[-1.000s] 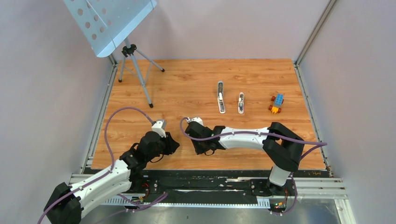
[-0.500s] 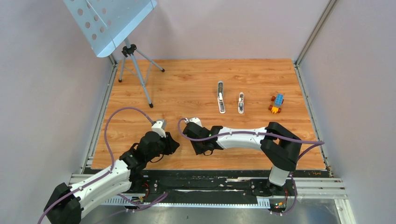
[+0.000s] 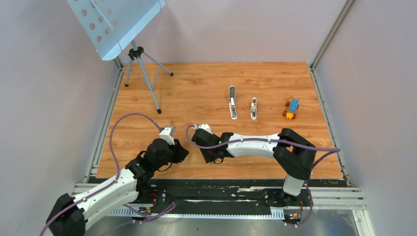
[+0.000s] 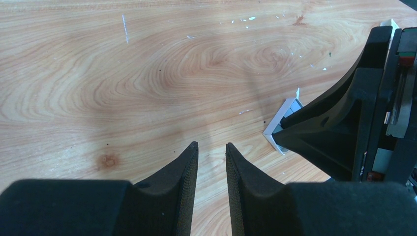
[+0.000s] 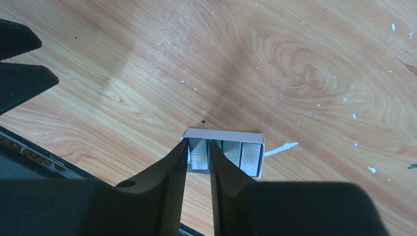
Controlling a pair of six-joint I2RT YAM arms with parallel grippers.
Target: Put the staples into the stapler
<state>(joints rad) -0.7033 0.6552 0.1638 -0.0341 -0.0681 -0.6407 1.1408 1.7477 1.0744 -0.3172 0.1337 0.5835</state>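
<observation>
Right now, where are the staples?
In the right wrist view, the staples lie in the open white box at frame centre; the right gripper jaws straddle the leftmost strip.

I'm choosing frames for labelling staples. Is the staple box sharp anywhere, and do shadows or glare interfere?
Right wrist: the white box and staples are sharp, softly shadowed, no glare; the right gripper is dark, detail-less. Left wrist: only a shaded box corner shows. Top: evenly lit, box not discernible under the right arm.
</observation>
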